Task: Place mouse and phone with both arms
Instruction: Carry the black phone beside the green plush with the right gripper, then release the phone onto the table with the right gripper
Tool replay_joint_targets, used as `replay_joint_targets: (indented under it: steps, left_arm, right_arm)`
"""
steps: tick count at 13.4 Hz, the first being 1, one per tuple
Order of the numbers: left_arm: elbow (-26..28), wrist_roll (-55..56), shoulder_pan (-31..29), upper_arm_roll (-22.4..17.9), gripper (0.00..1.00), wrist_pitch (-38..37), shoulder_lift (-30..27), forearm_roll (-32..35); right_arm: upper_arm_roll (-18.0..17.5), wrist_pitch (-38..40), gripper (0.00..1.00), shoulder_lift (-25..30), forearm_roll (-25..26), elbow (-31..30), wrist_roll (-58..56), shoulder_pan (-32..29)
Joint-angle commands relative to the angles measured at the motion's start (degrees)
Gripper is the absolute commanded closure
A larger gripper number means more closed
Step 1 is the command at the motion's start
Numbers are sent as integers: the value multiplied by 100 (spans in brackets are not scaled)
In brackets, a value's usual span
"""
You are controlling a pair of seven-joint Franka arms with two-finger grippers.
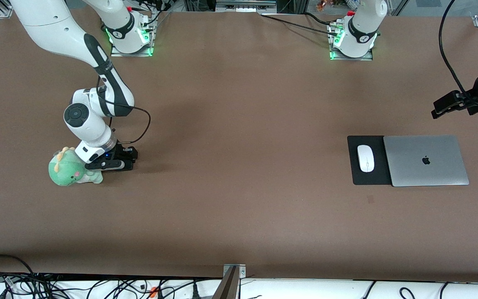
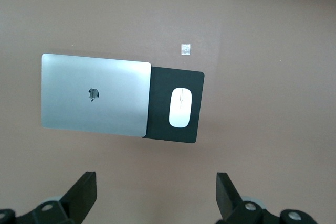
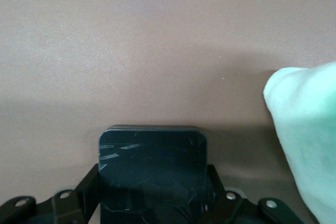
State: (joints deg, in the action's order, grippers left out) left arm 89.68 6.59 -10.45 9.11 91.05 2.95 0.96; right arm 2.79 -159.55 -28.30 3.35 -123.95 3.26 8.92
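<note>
In the front view, the right arm reached down from the upper left of the frame, and the right gripper (image 1: 116, 160) sat low over the table (image 1: 239, 166) at centre left, just beside a green plush toy (image 1: 71, 168) at that frame's left. Its fingers were clamped on the phone (image 3: 152, 174), which the right wrist view showed as a dark, rounded slab filling the lower middle of the frame between the fingers, with the toy's pale green edge at the right side of that frame. The middle of the front view held only brown tabletop. At the centre right of that view lay a black pad (image 1: 367, 162), and the mouse (image 1: 365, 158) rested on it, upright along its length, with a closed silver laptop (image 1: 425, 160) overlapping the pad's edge toward the left arm's end of the table. The left gripper (image 1: 450, 104) hung in the air at the right edge of the front view, above the table, higher in the frame than the laptop. The left wrist view showed its fingers (image 2: 81, 195) spread wide and empty at the bottom of the frame, with the laptop, pad and mouse lying in the frame's middle and a small scrap of tape (image 2: 185, 49) above them.
</note>
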Motion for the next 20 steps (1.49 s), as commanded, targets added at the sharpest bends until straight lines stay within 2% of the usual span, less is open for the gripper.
replay_joint_targets:
  steps: [1, 6, 8, 10, 12, 18, 20]
  left_arm:
    - [-205, 53, -45, 29, 0, -105, 92, -96]
    - [-319, 53, -45, 21, 0, -114, 118, -78]
    - [-337, 62, -45, 21, 0, -114, 118, -78]
    - [-380, 71, -45, 21, 0, -122, 118, -78]
    - [-398, 79, -45, 21, 0, -131, 118, -78]
    - [-372, 71, -45, 29, 0, -140, 127, -43]
    - [-363, 71, -45, 21, 0, -158, 127, -43]
  right_arm:
    - [-68, -85, 0, 167, -80, -121, -185, -119]
    - [-112, 300, 0, 299, -98, 203, -159, -119]
    - [-121, 1044, 0, 474, -290, 571, -159, -119]
    - [-130, 2229, 0, 763, -659, 1159, -159, -110]
    - [-121, 3399, 0, 1080, -722, 1713, -71, -110]
    - [28, 5088, 0, 2309, -713, 1857, -62, -110]
    - [212, 5634, 0, 2776, -696, 1857, -79, -110]
